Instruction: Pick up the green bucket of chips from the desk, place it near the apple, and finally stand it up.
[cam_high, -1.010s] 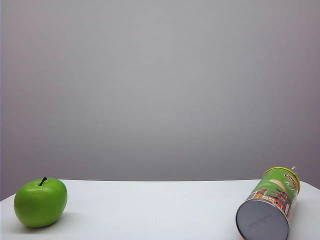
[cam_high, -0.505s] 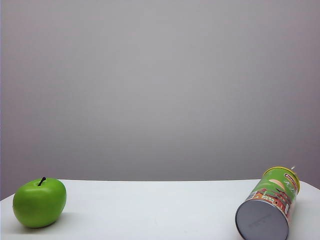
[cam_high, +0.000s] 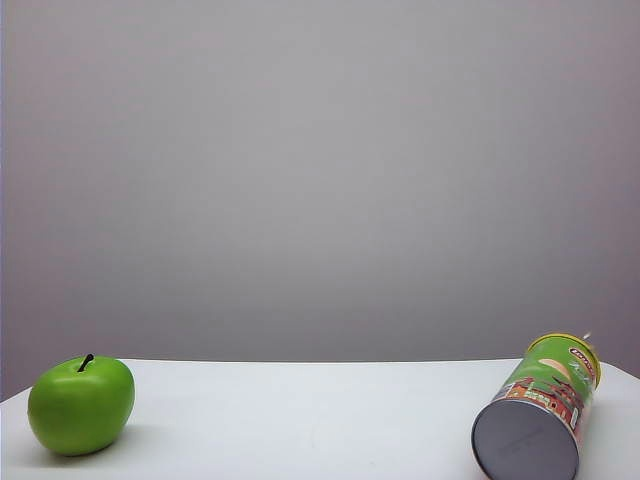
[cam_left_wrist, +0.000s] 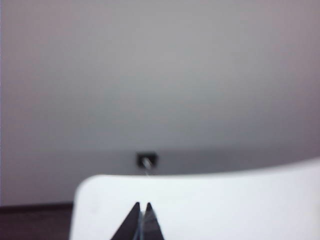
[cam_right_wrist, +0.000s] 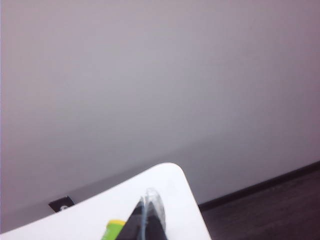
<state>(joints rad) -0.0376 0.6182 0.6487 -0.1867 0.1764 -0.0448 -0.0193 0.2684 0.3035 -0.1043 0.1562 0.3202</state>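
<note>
In the exterior view the green bucket of chips (cam_high: 540, 412) lies on its side at the lower right of the frame, its grey base turned toward the camera and its yellow lid pointing away toward the far edge. It rests on the white table (cam_high: 300, 420). The apple (cam_high: 81, 405) sits upright at the lower left of the frame, stem up, well apart from the can, with bare tabletop between them. No arm shows in this view.

In the left wrist view the left claw (cam_left_wrist: 141, 220) shows at the lower middle of the frame, its two dark tips pressed together and holding nothing, above the table's rounded corner. A small dark wall socket (cam_left_wrist: 146, 160) sits on the grey wall beyond the table.

In the right wrist view the right claw (cam_right_wrist: 147, 215) is likewise closed and empty at the bottom of the frame, over another table corner. A sliver of the can's yellow and green end peeks in just beside it.
</note>
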